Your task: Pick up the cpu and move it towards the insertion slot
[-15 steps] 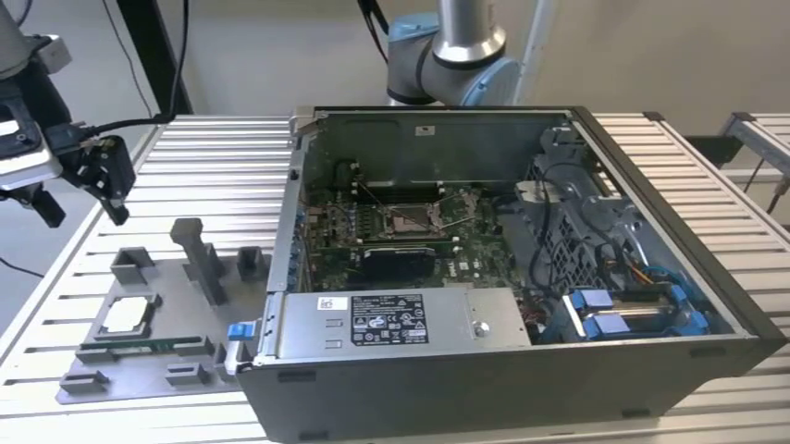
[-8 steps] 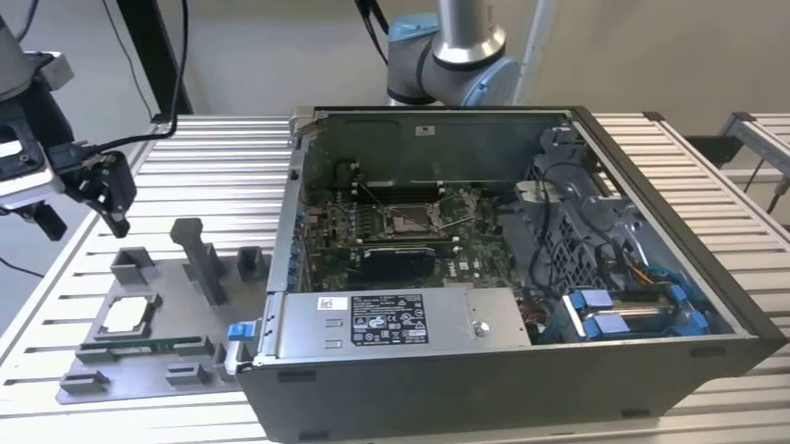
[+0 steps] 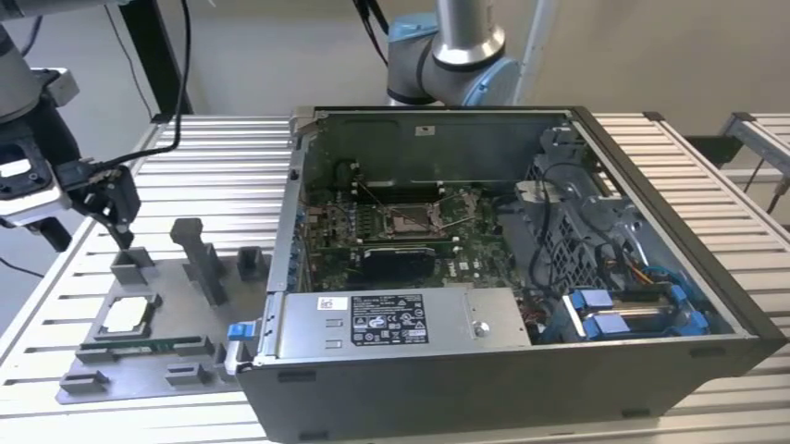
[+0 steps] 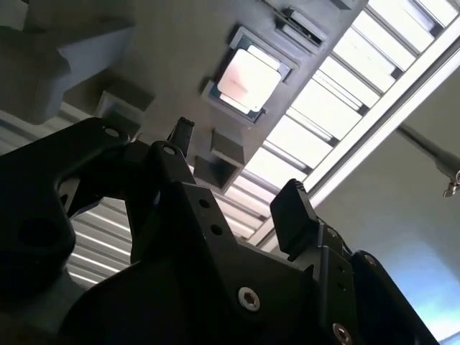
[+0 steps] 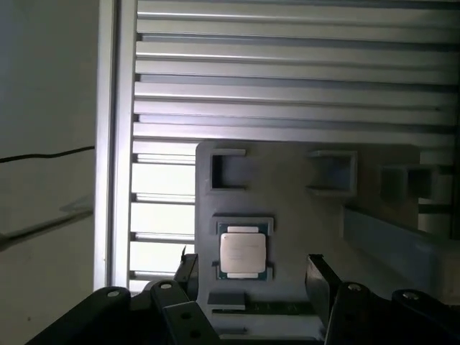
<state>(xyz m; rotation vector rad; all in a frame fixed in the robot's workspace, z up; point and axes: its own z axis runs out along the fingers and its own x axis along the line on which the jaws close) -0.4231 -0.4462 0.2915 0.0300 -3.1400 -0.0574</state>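
Hovering near the cpu (image 5: 243, 251) with jaws released, the gripper (image 4: 237, 158) may be lowered off-centre and the cpu knocked askew.

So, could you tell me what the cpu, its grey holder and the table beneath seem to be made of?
The cpu: bright metal lid, satin sheen, on a darker rim. The grey holder: matte, moulded pockets, likely plastic. The table: ribbed slats with glare, probably aluminium.

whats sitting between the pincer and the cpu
In the exterior view, one small grey holder block of the fixture plate stands between the open pincer and the cpu.
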